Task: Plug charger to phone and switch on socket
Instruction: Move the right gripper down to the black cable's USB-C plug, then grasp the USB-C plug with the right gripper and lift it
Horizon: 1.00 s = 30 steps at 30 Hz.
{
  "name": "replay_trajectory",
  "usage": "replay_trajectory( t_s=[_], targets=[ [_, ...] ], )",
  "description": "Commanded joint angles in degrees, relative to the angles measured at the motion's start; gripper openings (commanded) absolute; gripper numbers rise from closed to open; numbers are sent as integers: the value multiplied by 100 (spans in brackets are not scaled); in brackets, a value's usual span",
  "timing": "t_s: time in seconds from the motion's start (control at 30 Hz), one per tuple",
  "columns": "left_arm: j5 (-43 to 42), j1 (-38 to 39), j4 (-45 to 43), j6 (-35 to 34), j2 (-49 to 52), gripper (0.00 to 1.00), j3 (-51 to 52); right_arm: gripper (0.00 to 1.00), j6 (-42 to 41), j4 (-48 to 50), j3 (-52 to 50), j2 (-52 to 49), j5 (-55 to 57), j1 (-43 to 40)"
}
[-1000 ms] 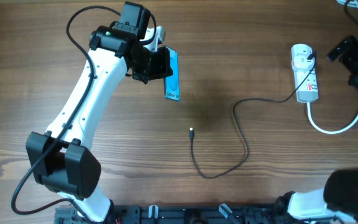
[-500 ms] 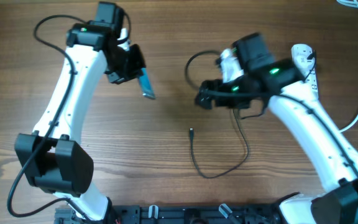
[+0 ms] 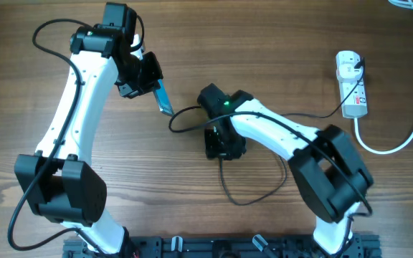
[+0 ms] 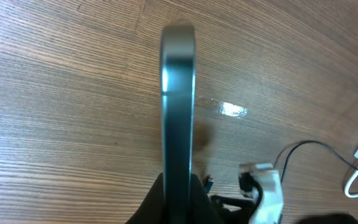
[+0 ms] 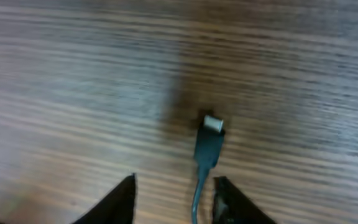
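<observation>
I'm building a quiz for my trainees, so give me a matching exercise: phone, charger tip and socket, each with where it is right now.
1 phone
2 charger tip
3 socket

A lying on the table between the open right jaws
B far right of the table
C held edge-on in the left jaws

Pairs: 1-C, 2-A, 3-B

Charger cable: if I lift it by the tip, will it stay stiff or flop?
Probably floppy: the thin cable lies in loose curves on the table. Its tip looks small and light, so it may twist between the right hand's open fingers. The far end seems plugged into the power strip, so a long pull could tug it.
</observation>
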<state>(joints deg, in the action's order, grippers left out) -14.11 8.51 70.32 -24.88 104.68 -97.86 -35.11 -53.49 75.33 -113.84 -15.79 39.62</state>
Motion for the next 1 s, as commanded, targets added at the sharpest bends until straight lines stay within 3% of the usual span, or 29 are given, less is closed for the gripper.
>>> replay_trajectory(
  t_s=[0.0,0.07,0.3,0.5,0.73,0.87,0.97],
  targets=[
    [9,11,-24,90,-63,4,-37,37,-105,-15,-81,-109,76,7],
    [9,11,-37,90,-63,4,-37,31,-107,-133,-92,-109,170,9],
    [9,11,-46,90,-63,4,-37,31,-151,205,-391,-109,396,9],
    [9,11,-44,90,-63,4,-37,20,-151,313,-393,-109,374,9],
    [9,11,-42,90,-63,4,-37,18,-142,269,-400,-109,422,9],
    [9,11,-44,90,-63,4,-37,24,-61,203,-400,-109,420,9],
    [9,11,-42,90,-63,4,-37,20,-98,201,-411,-109,562,52]
  ],
)
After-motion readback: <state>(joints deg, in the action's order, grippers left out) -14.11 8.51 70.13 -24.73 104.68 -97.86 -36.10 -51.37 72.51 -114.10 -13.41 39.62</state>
